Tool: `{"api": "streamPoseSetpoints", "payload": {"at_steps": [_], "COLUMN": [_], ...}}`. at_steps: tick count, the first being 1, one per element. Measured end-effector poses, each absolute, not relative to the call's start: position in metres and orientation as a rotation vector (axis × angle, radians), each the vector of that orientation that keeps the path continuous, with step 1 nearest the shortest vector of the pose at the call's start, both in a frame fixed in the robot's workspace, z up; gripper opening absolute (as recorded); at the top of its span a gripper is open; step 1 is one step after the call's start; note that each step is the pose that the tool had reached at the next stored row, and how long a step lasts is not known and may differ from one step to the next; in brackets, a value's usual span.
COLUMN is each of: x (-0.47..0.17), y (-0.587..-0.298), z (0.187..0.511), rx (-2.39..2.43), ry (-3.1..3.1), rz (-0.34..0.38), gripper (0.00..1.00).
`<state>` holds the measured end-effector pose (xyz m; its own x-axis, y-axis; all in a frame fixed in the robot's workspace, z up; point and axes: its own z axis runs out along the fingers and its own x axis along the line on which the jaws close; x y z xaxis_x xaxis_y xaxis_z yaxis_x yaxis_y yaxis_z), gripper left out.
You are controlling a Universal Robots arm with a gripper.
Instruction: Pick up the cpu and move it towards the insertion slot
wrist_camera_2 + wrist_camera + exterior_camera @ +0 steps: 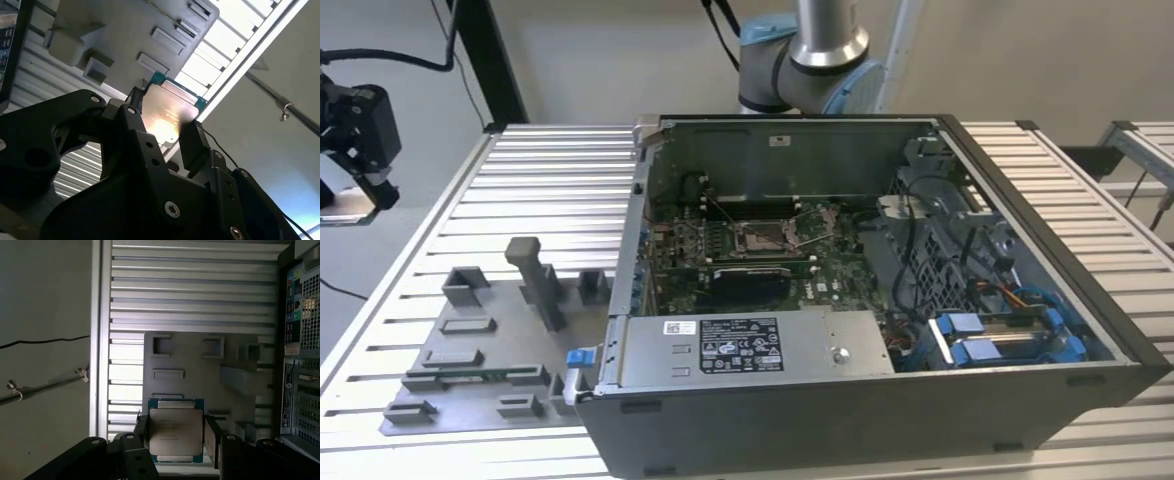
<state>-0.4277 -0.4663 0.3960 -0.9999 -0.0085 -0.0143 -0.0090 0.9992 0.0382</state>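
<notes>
Ribbed silver metal worktop (pixel 547 170), pale wall behind. On it: 1 open PC case (pixel 881 400) & 1 grey fixture plate (pixel 480 350) w/ several low grey blocks and 1 tall post (pixel 534 275). 1 robot arm (pixel 821 50) rises behind the case.

1 gripper (pixel 176 440), black, w/ 2 fingers (pixel 212 437). Jaws are closed partway, clamped on 1 cpu (pixel 176 432) by two opposite edges. The second wrist view shows the same grip, w/ the cpu (pixel 167 117) pinched at the fingertips of the gripper (pixel 162 131).

The cpu is held in the air, clear of the worktop. Its silvery metal lid faces both wrist cams, w/ a thin green-blue border showing round the lid. Shape is nearly square, a bit longer one way. The long axis runs along the fingers' length, pointing out from the gripper.

Beyond the fingertips, below the gripper, lies the fixture plate w/ its blocks. The PC case's rear panel stands off to one side of the gripper.

1 insertion slot (pixel 761 237), a shiny metal frame w/ brownish centre, sits on the green circuit board (pixel 834 290) inside the case. It is well apart from the gripper. In the exterior view the gripper hangs at the far left, past the worktop's edge, and the slot is off toward the exterior view's right of it.
</notes>
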Motion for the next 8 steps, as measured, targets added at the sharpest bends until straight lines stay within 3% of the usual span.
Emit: {"api": "streamPoseSetpoints", "payload": {"at_steps": [8], "x": [-0.4271], "y": [-0.4662], "z": [0.3995], "rx": [-0.014], "ry": [3.127], "rz": [0.060], "gripper": [0.00]}}
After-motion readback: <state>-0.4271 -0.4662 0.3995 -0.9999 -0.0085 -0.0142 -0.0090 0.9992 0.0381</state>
